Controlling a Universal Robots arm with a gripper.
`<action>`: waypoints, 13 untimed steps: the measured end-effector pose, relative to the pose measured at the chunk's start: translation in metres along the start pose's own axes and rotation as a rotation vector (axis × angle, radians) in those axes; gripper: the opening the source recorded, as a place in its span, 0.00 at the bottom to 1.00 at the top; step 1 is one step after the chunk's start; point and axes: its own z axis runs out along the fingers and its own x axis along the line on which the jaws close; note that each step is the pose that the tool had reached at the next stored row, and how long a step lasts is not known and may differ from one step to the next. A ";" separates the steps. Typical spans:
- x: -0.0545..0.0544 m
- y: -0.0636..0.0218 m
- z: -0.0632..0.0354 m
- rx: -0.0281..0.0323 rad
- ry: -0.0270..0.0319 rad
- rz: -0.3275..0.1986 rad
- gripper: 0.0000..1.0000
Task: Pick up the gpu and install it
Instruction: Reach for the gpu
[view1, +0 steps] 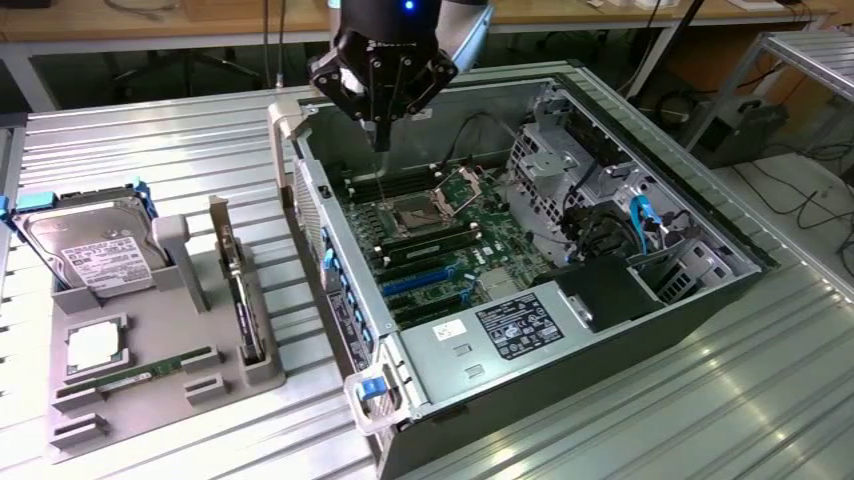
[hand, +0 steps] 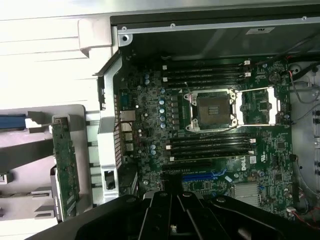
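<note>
1. Exterior view first: the gripper (view1: 382, 140) hangs over the open computer case (view1: 667, 165), above the far end of the motherboard (view1: 441, 230). Its fingers are pressed together into one point and they carry nothing.
2. The gpu (view1: 243, 295) isn't in the case. It stands on its long edge in a slot of the grey tray (view1: 254, 378), just off the case on the exterior view's left. Its silver bracket is at the far end, and it's well apart from the gripper.
3. The same tray has the hard drive (view1: 83, 250) propped up with its white label facing the camera. There's also a square processor chip (view1: 96, 345) lying flat and a green memory stick (view1: 134, 378) lying just in front of it.
4. Inside the case, the processor socket (view1: 416, 215) has its latch frame flipped open. The blue expansion slots (view1: 420, 282) sit nearer the camera, and a silver power supply (view1: 514, 325) with a label is at the near end.
5. It all sits on a ribbed metal table (view1: 160, 150).
6. Wrist view: this looks straight down at the motherboard (hand: 150, 130). The gripper (hand: 172, 200) is a dark shape over the blue slots (hand: 200, 176), with its fingers together.
7. Also in the wrist view, the socket (hand: 217, 107) has rows of memory slots on both sides. The gpu (hand: 65, 165) shows up outside the case wall, upright in the tray (hand: 30, 150).
</note>
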 end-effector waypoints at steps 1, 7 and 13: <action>0.003 -0.0016 -0.0001 -0.0001 -0.0002 0.000 0.11; 0.026 -0.0137 -0.0012 -0.0003 -0.0016 0.000 0.11; 0.045 -0.0244 -0.0022 -0.0004 -0.0042 0.000 0.11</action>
